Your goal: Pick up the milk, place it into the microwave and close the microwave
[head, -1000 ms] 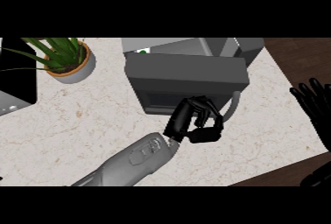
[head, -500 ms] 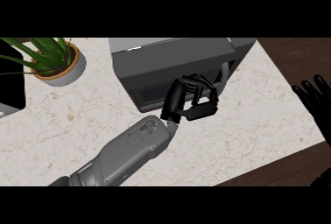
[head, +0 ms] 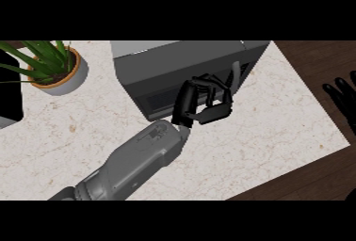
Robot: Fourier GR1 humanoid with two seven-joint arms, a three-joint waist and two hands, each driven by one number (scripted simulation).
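Note:
The grey microwave [head: 181,61] stands at the back of the counter, its dark door [head: 156,100] lying flat against its front. My left hand [head: 205,110] rests against the door's right part near the handle [head: 236,75], fingers loosely bent and holding nothing. No milk shows anywhere in view. My right hand [head: 344,96] is open at the right edge, fingers up, beyond the counter's edge.
A potted green plant [head: 52,70] stands at the back left. A black and grey appliance stands on the pale stone counter [head: 271,136] at the far left. The counter ends diagonally at the right, with dark wooden floor [head: 313,56] beyond.
My left hand has moved up and towards the microwave's front, and the door that stood out at the right now lies against the front. The right hand has moved a little to the right and up.

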